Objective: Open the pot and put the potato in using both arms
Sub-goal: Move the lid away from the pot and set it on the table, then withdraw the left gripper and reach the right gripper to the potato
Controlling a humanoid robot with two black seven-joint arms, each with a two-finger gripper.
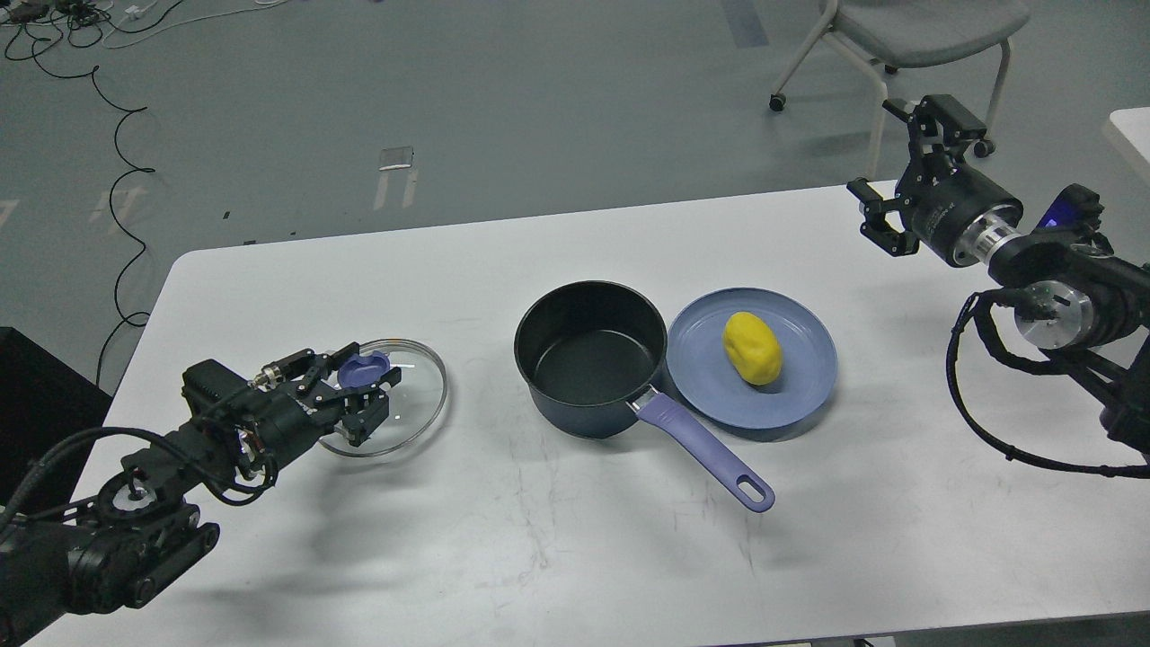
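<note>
The dark navy pot (588,359) stands open at the table's middle, black inside and empty, with its lavender handle (710,458) pointing front right. The yellow potato (752,348) lies on a flat blue plate (809,400) just right of the pot. The glass lid (409,409) rests on the table left of the pot. My left gripper (367,379) is shut on the lid's purple knob (362,367). My right gripper (873,148) is open and empty, raised above the table's far right edge, well away from the potato.
The white table (539,557) has bare surface in front of the pot and between lid and pot. A grey chair (916,27) stands behind the table at the right. Black cables (117,135) lie on the floor at the far left.
</note>
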